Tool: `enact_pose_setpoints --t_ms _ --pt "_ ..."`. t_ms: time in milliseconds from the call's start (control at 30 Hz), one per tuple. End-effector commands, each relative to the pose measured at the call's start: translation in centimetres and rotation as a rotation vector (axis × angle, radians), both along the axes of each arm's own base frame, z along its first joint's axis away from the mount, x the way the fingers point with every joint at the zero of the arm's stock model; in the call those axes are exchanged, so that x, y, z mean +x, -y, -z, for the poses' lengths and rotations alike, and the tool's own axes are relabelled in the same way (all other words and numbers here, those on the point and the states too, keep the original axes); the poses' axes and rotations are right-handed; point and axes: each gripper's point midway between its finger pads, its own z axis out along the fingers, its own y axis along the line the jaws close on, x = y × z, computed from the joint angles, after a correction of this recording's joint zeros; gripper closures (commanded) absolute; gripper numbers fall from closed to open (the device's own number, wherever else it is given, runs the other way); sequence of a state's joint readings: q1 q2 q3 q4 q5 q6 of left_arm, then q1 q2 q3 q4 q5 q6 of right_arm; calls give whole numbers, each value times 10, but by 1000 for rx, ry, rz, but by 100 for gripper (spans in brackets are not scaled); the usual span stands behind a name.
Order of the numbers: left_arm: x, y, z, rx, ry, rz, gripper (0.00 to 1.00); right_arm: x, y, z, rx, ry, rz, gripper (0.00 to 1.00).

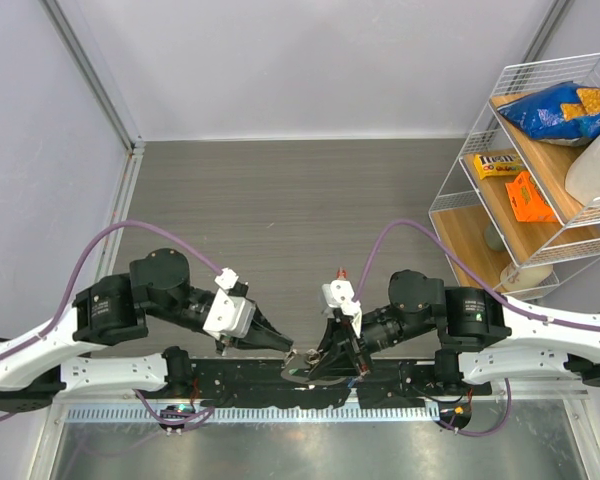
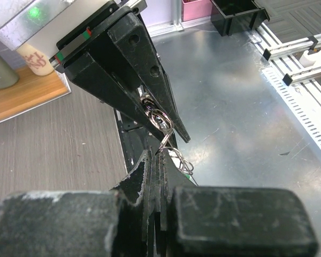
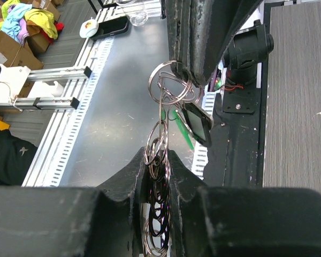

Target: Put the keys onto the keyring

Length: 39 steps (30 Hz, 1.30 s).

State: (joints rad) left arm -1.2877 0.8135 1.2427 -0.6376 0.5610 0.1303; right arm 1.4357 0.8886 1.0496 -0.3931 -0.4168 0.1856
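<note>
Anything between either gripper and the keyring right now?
Nothing visible. The left gripper and right gripper are both shut directly on the keyring, whose linked rings hang between them. A dark tag dangles beside the rings and blocks neither grip.

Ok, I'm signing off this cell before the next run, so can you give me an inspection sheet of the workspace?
Surface: grey table; metal sheet at the near edge.
Job's things: keyring, a bunch of linked rings stretched between both grippers; a dark tag with a green bit hangs from it.
Clutter: wire rack on the right, holding snack packs.
Grippers: left gripper and right gripper both shut on the rings.
Cables: purple cables loop over each arm.
Surroundings: plain grey walls.
</note>
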Motion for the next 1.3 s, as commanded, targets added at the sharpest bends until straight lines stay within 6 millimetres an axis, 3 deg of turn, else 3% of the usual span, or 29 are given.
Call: enact_pose_setpoints --t_ms 0,233,567,1067,1267 --pt "-7 -1 -18 -79 1 32 100 2 -6 -20 73 16 -2 85" --pt "-26 -6 -15 -60 -18 154 100 -3 -13 -23 62 -5 -40 94" --pt "-23 1 4 28 -18 155 100 -9 -11 -33 80 -22 -74 95" --pt "-30 -3 8 60 -35 198 75 -6 -12 -38 88 -13 -59 94" --pt "-32 -5 5 50 -33 209 73 -5 -12 -40 93 -8 -56 94"
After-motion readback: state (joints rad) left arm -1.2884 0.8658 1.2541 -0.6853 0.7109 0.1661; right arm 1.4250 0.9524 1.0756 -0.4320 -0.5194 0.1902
